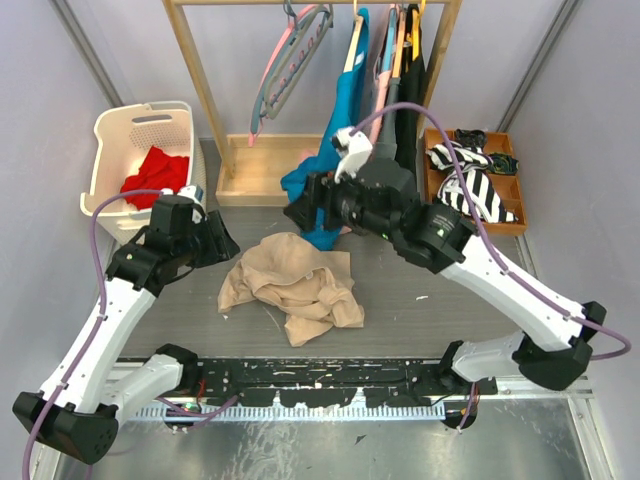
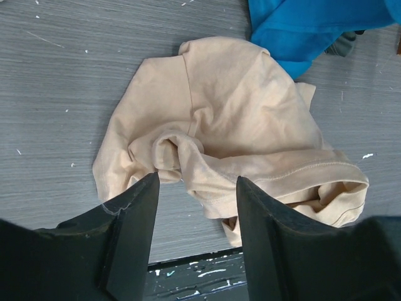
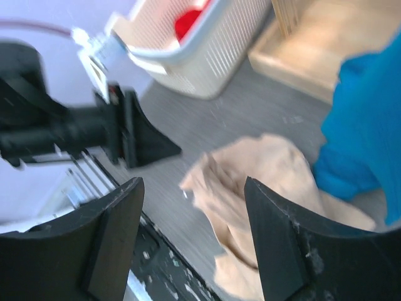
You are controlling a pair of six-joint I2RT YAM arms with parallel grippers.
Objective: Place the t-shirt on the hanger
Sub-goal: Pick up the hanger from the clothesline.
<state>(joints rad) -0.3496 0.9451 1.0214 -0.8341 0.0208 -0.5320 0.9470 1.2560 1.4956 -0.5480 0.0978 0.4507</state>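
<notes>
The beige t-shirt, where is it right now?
Top view: the t-shirt lies crumpled at the table's centre, just in front of the hanging teal garment.

No text, label, brand, number or sign can be read anywhere in these views, on any object or surface.

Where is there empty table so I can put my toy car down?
Two bare patches of table: one between the t-shirt and the right arm, one between the t-shirt and the left arm. Behind the t-shirt it is crowded: the teal garment and the right pincer sit there.
</notes>
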